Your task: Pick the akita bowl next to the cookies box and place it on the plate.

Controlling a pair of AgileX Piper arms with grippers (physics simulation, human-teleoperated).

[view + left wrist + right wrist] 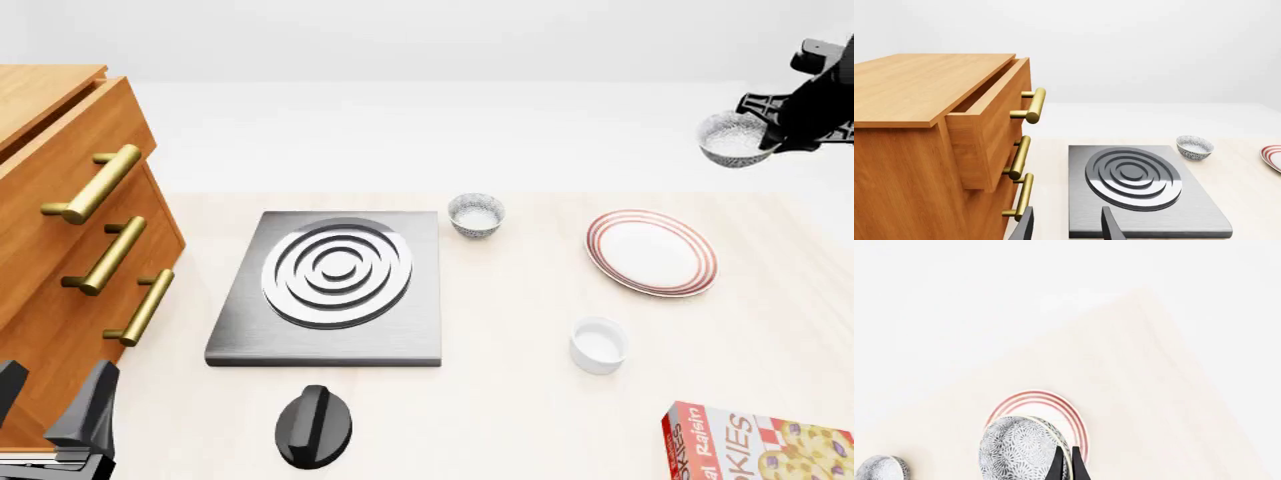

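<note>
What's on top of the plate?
Nothing. The plate is bare, all of it showing. The right claw holds a bowl up in the air, not on it.

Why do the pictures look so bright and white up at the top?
Front view: flat, even simulator light, only faint shadows under the plate and white cup. Right wrist view: the pale background nearly washes out above the held akita bowl. Left wrist view: sharp, shiny stove burner.

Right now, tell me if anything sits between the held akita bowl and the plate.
Nothing visible does. The right pincer holds the akita bowl in the air, and the plate is bare.
</note>
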